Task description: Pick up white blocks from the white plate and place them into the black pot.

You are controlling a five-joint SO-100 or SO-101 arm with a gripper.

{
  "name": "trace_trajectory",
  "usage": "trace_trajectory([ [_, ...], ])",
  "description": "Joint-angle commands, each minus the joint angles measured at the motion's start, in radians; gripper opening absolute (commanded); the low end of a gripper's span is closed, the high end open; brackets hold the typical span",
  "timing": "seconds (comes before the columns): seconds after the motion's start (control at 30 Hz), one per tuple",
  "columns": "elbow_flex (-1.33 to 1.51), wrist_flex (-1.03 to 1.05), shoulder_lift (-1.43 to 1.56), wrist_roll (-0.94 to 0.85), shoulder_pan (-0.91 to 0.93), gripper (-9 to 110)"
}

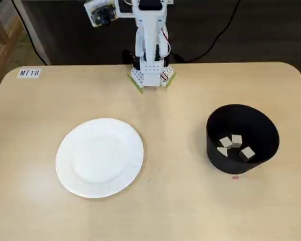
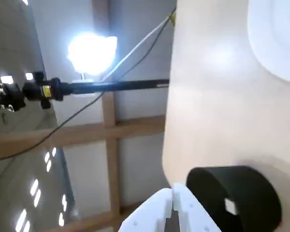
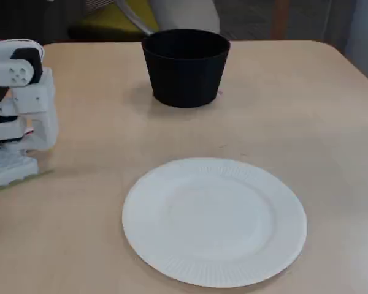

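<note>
A: What's biggest out there?

B: The table (image 1: 155,211), pale wood; it fills both fixed views, and in the wrist view it runs down the right side, ahead of the gripper (image 2: 173,209).

A: Next?

B: The arm (image 1: 150,47), white, folded up on its base at the far edge of the table in a fixed view; in another fixed view it sits at the left edge (image 3: 15,110).

A: And the plate?

B: The plate (image 1: 100,156) lies flat, well apart from the gripper; its ribbed rim shows plainly (image 3: 214,272); in the wrist view only a curved slice of it shows, top right (image 2: 275,38).

A: The pot?

B: The pot (image 1: 241,138) stands upright, well apart from the plate; in the wrist view it sits just beside the fingertips, to their right (image 2: 217,186).

A: The blocks?

B: The blocks (image 1: 235,146) lie in the pot's bottom, four as far as I can count, bunched close; through the wrist view one pale block shows inside the mouth (image 2: 230,206).

A: The gripper itself?

B: Raised off the table, nothing in it; the two white fingers (image 2: 193,215) lie together, with only a thin seam between them.
</note>
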Motion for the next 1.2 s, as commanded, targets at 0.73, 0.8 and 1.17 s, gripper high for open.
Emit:
trace_trajectory([
  [0.73, 0.758, -0.15, 0.201, 0.051, -0.021, -2],
  [0.8, 0.758, -0.152, 0.201, 0.044, -0.018, 1],
  [1.17, 0.759, -0.155, 0.201, -0.005, -0.038, -2],
])
